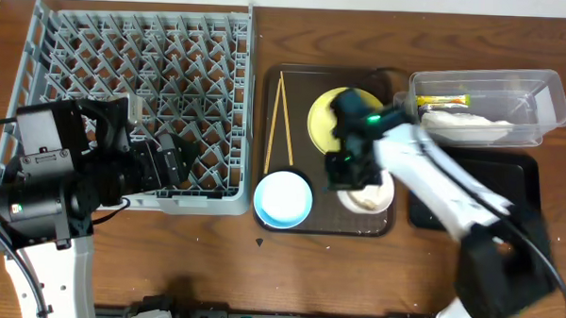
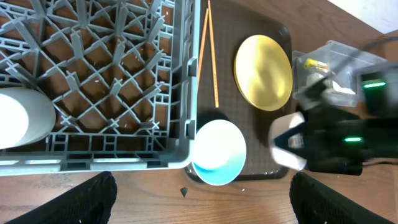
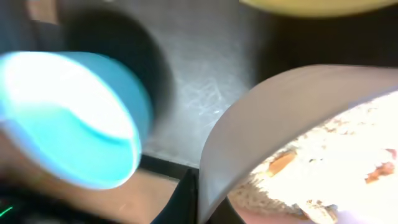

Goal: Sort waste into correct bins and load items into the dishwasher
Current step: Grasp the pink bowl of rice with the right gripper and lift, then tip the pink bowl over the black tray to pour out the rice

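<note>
My right gripper [image 1: 346, 169] is shut on the rim of the white bowl [image 1: 369, 196] at the front right of the brown serving tray. In the right wrist view its fingers [image 3: 208, 199] pinch the bowl wall [image 3: 261, 118], with whitish food scraps [image 3: 336, 162] inside. The light blue bowl [image 1: 283, 199] sits at the tray's front left. The yellow plate [image 1: 324, 118] and chopsticks [image 1: 280, 121] lie behind. My left gripper [image 1: 170, 161] is open and empty at the front edge of the grey dish rack [image 1: 134, 88]. A white cup [image 2: 22, 118] stands in the rack.
The clear tub [image 1: 483, 105] at the back right holds the snack wrapper [image 1: 443, 100] and white tissue [image 1: 464, 123]. The black tray [image 1: 518, 186] lies in front of it, partly under my right arm. The brown serving tray [image 1: 295, 84] sits between rack and bins.
</note>
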Tool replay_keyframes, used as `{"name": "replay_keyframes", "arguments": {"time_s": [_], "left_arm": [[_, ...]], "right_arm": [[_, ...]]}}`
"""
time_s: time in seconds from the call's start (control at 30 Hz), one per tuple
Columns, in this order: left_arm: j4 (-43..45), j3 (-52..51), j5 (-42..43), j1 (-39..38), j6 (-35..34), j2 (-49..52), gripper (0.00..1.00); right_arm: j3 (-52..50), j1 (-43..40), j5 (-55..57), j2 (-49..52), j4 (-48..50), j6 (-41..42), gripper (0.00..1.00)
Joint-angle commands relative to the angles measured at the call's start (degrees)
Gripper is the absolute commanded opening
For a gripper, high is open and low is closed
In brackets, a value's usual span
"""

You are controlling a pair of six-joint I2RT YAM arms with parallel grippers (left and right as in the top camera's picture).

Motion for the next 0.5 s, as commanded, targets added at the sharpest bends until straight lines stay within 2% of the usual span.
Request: {"name": "replay_keyframes", "arguments": {"time_s": [0.0, 0.17, 0.27, 0.47], "left_arm": [[-0.15, 0.85, 0.57, -0.2, 1.42, 0.68, 0.9], [-0.17, 0.85, 0.59, -0.17, 1.4, 1.07, 0.9], [-0.17, 0.85, 0.57, -0.2, 1.42, 1.07, 0.9], [-0.17, 0.85, 0.57, -0.17, 1.4, 1.07, 0.9]], "right_arm": [[0.28, -9.9, -13.97, -6.32, -1.38, -12.63, 0.01], [-0.33, -25.18, -25.97, -7.17, -3.23, -23.37, 0.01], [-2.62, -32.3, -31.01, -7.06, -1.27, -25.53, 0.01], [-16.68, -47.1, -48.83, -7.06, 14.93, -25.53, 0.01]]}}
